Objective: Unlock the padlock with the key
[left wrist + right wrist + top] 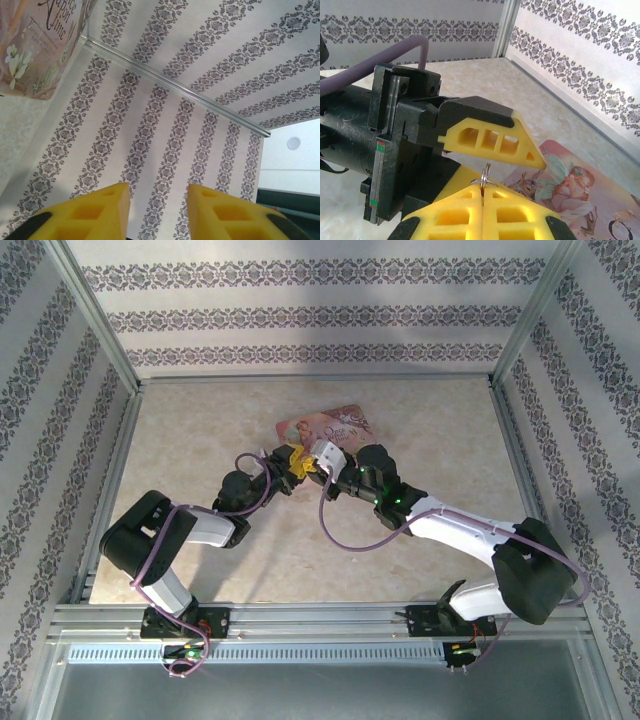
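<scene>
My right gripper is shut on the key; a silver key ring pokes out above the pressed-together yellow pads, and the key's blade is hidden between them. Directly in front of it is my left gripper, open, with one yellow finger just above the ring and the other below it. In the left wrist view the left gripper holds nothing between its fingers. The two grippers meet over the table's middle, with the right gripper facing the left one. The padlock is hidden from view.
A pink illustrated mat lies flat just beyond both grippers. Patterned walls and metal posts enclose the beige table on three sides.
</scene>
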`<state>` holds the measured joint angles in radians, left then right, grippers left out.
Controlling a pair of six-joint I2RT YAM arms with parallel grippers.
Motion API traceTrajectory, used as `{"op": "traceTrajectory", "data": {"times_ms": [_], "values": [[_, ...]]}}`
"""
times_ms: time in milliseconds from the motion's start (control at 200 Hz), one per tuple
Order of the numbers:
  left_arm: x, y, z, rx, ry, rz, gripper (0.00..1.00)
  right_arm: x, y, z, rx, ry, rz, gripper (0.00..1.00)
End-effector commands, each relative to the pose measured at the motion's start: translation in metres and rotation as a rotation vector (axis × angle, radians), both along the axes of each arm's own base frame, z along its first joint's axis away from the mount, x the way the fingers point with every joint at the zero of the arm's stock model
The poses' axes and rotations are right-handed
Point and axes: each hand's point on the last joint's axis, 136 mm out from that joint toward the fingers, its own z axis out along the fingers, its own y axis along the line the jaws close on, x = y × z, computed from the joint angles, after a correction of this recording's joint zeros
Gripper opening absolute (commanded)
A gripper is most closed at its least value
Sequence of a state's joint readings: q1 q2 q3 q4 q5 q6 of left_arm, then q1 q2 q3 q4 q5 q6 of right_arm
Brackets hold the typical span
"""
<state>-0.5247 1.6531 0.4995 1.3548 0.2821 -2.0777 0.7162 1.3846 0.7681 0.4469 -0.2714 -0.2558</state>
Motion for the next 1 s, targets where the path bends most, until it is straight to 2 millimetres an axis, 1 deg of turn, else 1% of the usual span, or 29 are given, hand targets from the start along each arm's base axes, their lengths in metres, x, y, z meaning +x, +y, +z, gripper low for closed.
{"op": "traceTrajectory", "data": {"times_ms": [0, 70, 190, 435, 535, 580, 680, 730, 780, 855, 900, 995], "values": [[-0.007, -0.002, 0.022, -0.063, -0.052, -0.011, 0.31, -0.003, -0.005, 0.002, 0.022, 0.008, -0.02, 0.0], [-0.007, -0.002, 0.021, -0.062, -0.052, -0.011, 0.27, -0.003, -0.006, 0.002, 0.021, 0.005, -0.025, 0.0], [-0.006, -0.003, 0.019, -0.058, -0.05, -0.008, 0.18, -0.003, -0.008, 0.003, 0.021, 0.001, -0.032, 0.0], [-0.006, -0.004, 0.016, -0.048, -0.048, -0.009, 0.1, -0.003, -0.01, 0.003, 0.025, 0.006, -0.041, 0.0], [-0.006, -0.004, 0.015, -0.035, -0.057, -0.005, 0.03, -0.003, -0.012, 0.007, 0.041, 0.01, -0.048, 0.0], [-0.006, -0.004, 0.015, -0.021, -0.066, -0.004, 0.0, -0.004, -0.013, 0.01, 0.054, 0.016, -0.053, 0.03], [-0.006, -0.011, 0.013, 0.049, -0.091, -0.025, 0.0, -0.007, -0.02, 0.019, 0.089, 0.031, -0.062, 0.15], [-0.005, -0.015, 0.015, 0.102, -0.118, -0.043, 0.0, -0.009, -0.026, 0.024, 0.111, 0.047, -0.07, 0.2], [-0.004, -0.019, 0.019, 0.165, -0.154, -0.059, 0.0, -0.011, -0.034, 0.03, 0.138, 0.073, -0.084, 0.27], [-0.003, -0.026, 0.027, 0.288, -0.22, -0.094, 0.0, -0.014, -0.048, 0.038, 0.185, 0.128, -0.103, 0.4], [-0.002, -0.03, 0.036, 0.377, -0.27, -0.116, 0.0, -0.017, -0.057, 0.043, 0.213, 0.161, -0.11, 0.47], [-0.004, -0.033, 0.05, 0.644, -0.378, -0.169, 0.0, -0.024, -0.075, 0.056, 0.294, 0.234, -0.12, 0.56]]}}
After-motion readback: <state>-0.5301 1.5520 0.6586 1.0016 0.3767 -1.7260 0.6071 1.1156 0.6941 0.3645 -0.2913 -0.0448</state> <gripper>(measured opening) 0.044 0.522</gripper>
